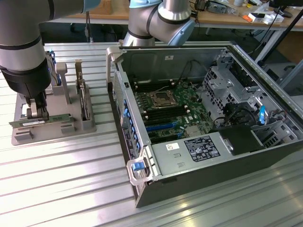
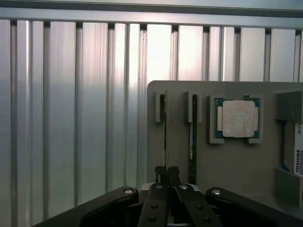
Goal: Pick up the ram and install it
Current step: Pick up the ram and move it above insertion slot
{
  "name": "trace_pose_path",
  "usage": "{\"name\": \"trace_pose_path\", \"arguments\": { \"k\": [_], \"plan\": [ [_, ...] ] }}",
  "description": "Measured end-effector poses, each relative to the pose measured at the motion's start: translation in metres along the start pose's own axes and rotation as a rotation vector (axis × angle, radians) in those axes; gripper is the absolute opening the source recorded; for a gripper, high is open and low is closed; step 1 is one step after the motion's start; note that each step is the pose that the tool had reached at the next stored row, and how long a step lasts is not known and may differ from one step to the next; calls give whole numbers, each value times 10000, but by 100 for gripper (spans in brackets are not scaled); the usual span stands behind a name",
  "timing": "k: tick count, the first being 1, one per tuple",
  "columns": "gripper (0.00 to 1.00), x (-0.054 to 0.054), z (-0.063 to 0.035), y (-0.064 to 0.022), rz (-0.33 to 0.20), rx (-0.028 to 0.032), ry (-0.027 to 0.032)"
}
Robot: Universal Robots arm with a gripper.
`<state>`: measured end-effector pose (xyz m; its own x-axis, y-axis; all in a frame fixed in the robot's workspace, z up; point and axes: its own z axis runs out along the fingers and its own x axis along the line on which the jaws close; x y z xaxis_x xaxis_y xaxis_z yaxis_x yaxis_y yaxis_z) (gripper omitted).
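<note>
**Inspector:** Report, largest item first.

**Assessor:** The open computer case [image 1: 203, 182] stands just beside the grey holder [image 1: 90, 125], on the exterior view's right of it, with the motherboard [image 1: 173, 111] exposed inside. The arm [image 1: 21, 52] stands over the holder's opposite end.

**Inspector:** The pincer?

**Assessor:** The gripper [image 1: 35, 111] is clamped on the ram [image 1: 54, 120], fingers pressed together on its thin edge. The ram lies lengthwise along the holder, in line with its outermost slot. A second stick [image 1: 84, 101] stands upright in the next slot. I cannot tell whether the held one has cleared its posts.

**Inspector:** Step in hand?

**Assessor:** Judged to be the pick-up. The grasp is made and installation is not yet begun.

**Inspector:** What does the move ahead call for?

**Assessor:** In my judgement, a straight pull clear of the holder's posts, with the grip unchanged and the stick kept level, without brushing the neighbouring stick.
</note>
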<state>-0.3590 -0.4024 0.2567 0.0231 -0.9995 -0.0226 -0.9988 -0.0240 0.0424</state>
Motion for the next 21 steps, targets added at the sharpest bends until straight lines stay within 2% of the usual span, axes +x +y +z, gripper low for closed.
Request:
{"name": "trace_pose_path", "arguments": {
  "k": [21],
  "plan": [
    [12,-7,-301,13,0,1,-1]
  ]
}}
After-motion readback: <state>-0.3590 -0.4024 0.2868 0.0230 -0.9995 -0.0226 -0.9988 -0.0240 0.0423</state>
